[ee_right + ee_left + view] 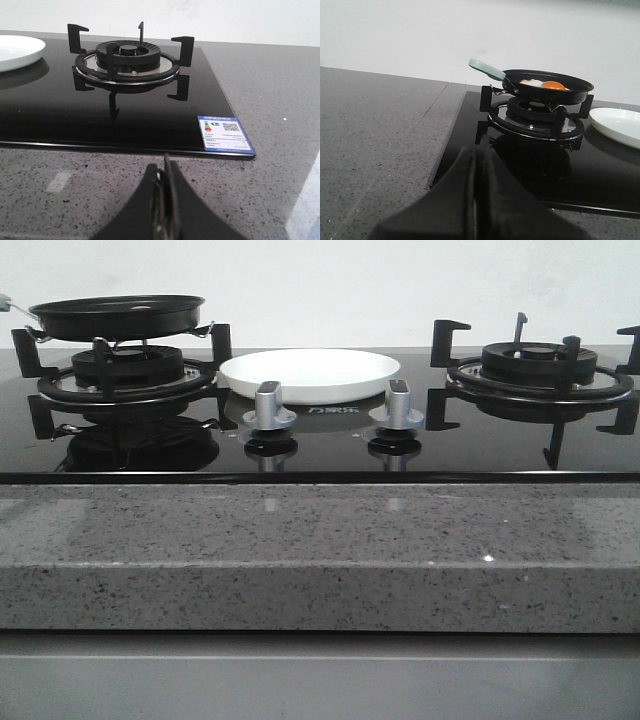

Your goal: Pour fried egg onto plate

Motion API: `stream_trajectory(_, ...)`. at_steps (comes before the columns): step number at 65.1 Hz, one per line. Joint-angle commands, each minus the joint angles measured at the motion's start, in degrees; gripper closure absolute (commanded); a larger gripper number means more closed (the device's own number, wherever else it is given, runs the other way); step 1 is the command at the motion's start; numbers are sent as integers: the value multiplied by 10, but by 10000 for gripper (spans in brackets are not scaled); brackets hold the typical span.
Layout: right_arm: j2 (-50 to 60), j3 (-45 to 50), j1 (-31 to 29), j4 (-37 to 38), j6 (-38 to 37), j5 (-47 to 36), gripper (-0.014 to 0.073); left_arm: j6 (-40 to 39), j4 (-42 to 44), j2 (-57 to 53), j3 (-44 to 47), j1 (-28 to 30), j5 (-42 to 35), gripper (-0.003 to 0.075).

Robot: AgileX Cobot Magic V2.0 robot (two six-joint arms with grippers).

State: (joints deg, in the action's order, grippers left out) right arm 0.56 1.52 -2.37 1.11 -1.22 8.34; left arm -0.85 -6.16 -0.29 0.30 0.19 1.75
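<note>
A black frying pan (118,316) sits on the left burner; in the left wrist view the pan (547,92) holds the fried egg (540,84), pale white with an orange yolk, and has a pale green handle (486,69) pointing away from the plate. The white plate (310,374) lies empty on the black glass hob between the burners; its edge shows in the left wrist view (617,125) and the right wrist view (17,50). My left gripper (476,152) is shut and empty, over the counter short of the pan. My right gripper (165,162) is shut and empty, over the counter before the right burner.
The right burner (540,375) with black pan supports is bare, also in the right wrist view (127,62). Two silver knobs (269,405) (397,405) stand in front of the plate. A grey speckled stone counter (300,560) surrounds the hob. A blue label (224,134) sits at the hob's corner.
</note>
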Motion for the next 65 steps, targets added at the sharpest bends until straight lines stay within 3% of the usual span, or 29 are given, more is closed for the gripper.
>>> stream_trajectory(1,11,-3,-3,-1,4,-47,661,-2,-4,-10,3,0,-47,739)
stream_trajectory(65,11,-3,-3,-1,4,-48,661,-2,-4,-10,3,0,-51,739)
